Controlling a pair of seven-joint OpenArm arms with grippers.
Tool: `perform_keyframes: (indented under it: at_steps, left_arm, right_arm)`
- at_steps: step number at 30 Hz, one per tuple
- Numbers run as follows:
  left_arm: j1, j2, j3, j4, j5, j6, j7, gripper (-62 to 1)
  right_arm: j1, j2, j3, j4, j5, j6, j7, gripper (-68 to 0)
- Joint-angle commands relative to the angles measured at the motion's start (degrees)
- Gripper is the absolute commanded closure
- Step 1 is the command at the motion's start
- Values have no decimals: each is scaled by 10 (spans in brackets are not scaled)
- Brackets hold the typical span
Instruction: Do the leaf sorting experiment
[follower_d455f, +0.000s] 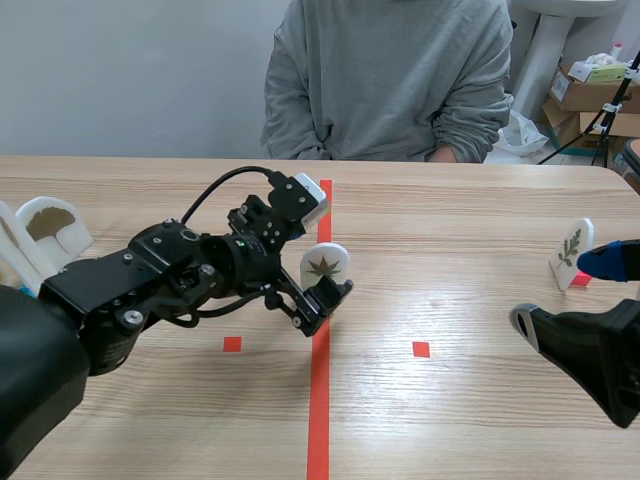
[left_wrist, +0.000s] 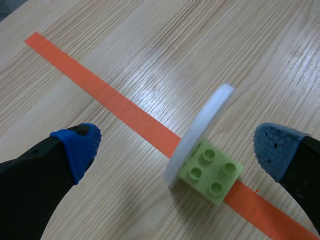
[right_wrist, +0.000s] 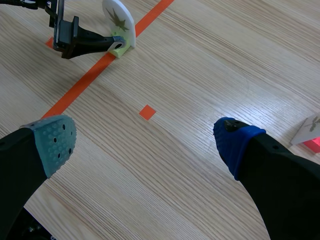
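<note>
The left tool (follower_d455f: 322, 305) is hovering open around the leaf disc (follower_d455f: 325, 264), which is standing on its green brick (left_wrist: 212, 172) on the worktop's red line (follower_d455f: 319, 410) at the scene's centre. A pick seems to be starting, and the next move is calling for a square closing on the brick. The right tool (right_wrist: 145, 140) is hanging open at lower right.
</note>
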Motion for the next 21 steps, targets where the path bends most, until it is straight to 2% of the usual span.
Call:
perform_keyframes:
  at_steps: [1,7,12,21]
  left_arm:
    - [-8,4,-2,8,-1,3,-10,-623]
    - [-8,1,-2,8,0,3,-18,-617]
    - [-8,1,-2,8,0,3,-18,-395]
    - [-7,1,-2,8,0,3,-17,-223]
  right_arm:
    - [5,9,5,4,8,4,9,-560]
    - [5,9,5,4,8,4,10,-560]
    - [5,9,5,4,8,4,11,-560]
    - [5,9,5,4,8,4,11,-560]
